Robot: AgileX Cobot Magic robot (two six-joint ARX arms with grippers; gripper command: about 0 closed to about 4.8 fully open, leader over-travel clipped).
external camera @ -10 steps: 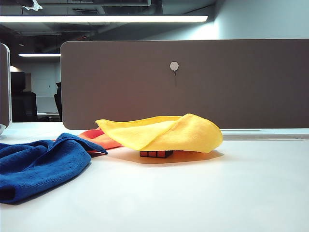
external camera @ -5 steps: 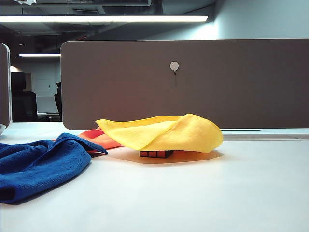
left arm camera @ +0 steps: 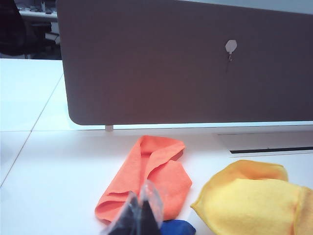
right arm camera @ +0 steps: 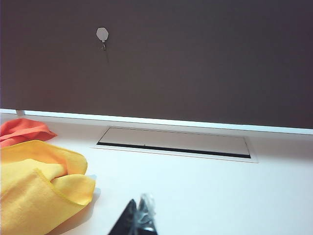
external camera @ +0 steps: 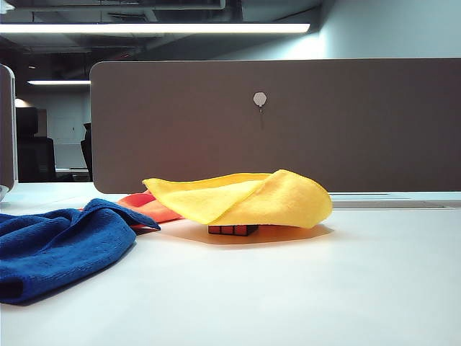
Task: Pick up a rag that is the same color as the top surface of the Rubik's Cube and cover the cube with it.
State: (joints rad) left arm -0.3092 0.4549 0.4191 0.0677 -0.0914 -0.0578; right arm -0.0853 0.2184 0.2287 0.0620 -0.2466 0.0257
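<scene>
The yellow rag (external camera: 245, 198) lies draped over the Rubik's Cube (external camera: 232, 230). Only the cube's lower red row shows under the rag's front edge. In the left wrist view my left gripper (left arm camera: 143, 208) hovers shut and empty above the near end of the orange cloth (left arm camera: 151, 176), with the rag (left arm camera: 254, 203) off to one side. In the right wrist view my right gripper (right arm camera: 138, 213) is shut and empty over bare table, a short way from the rag (right arm camera: 34, 191). Neither gripper's fingers appear in the exterior view.
A blue cloth (external camera: 57, 245) lies bunched at the front left, and the orange cloth (external camera: 151, 207) lies between it and the rag. A brown divider panel (external camera: 288, 122) closes off the back of the table. A cable slot (right arm camera: 176, 142) is set into the table near the panel.
A small white piece at the exterior view's top left corner has slid almost out of frame. The rag, the cube and the other cloths have not moved.
</scene>
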